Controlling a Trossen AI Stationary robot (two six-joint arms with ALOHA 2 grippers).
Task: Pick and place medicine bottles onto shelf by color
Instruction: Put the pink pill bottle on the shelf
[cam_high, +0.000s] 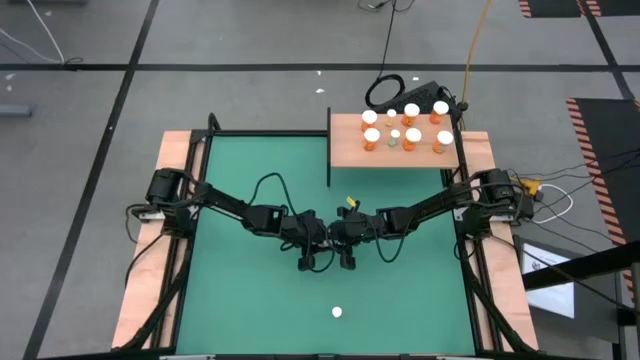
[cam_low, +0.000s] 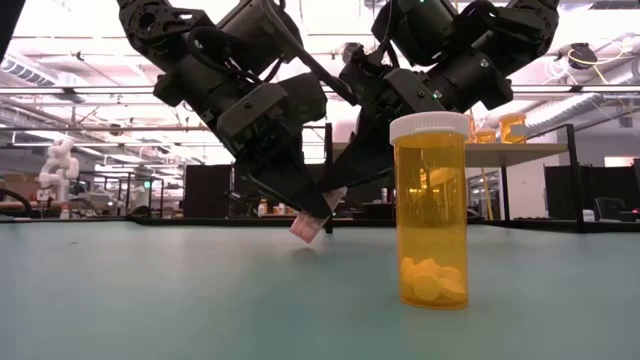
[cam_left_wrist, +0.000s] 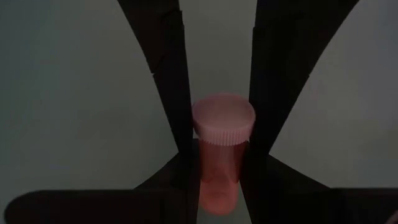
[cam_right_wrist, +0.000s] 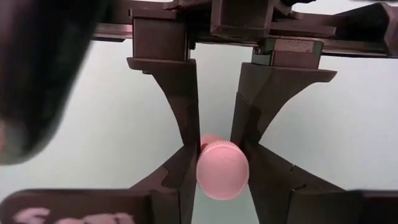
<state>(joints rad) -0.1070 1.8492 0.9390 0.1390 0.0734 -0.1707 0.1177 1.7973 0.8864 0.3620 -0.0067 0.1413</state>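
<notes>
A small pink bottle (cam_left_wrist: 219, 168) with a ribbed pink cap (cam_right_wrist: 222, 171) hangs over the middle of the green mat (cam_high: 250, 300), between my two grippers, which face each other. My left gripper (cam_left_wrist: 219, 186) is shut on its body and my right gripper (cam_right_wrist: 222, 180) on its cap. In the low view the bottle (cam_low: 308, 228) shows just above the mat. An orange bottle (cam_low: 430, 210) with a white cap (cam_high: 337, 312) stands upright on its base near the mat's near edge. Several orange, white-capped bottles (cam_high: 411, 125) stand on the shelf (cam_high: 345, 150) at the far right. My left gripper pinches the pink bottle's body (cam_left_wrist: 217, 158) just behind the cap between its two fingers (cam_right_wrist: 186, 112). The fingers slant down from the table's left. The bottle is lifted clear of the mat and tilted, its cap toward the right arm. My right gripper has the pink cap's ribbed rim (cam_right_wrist: 205, 165) between its two fingers (cam_left_wrist: 177, 93), one on either side. They slant down from the table's right, and the cap's flat top faces this arm's wrist.
The shelf's thin black post (cam_high: 329, 145) stands at its left edge. Wooden strips (cam_high: 170, 200) frame the mat on both sides. Cables (cam_high: 385, 90) lie beyond the shelf. The mat's near half holds only the standing orange bottle.
</notes>
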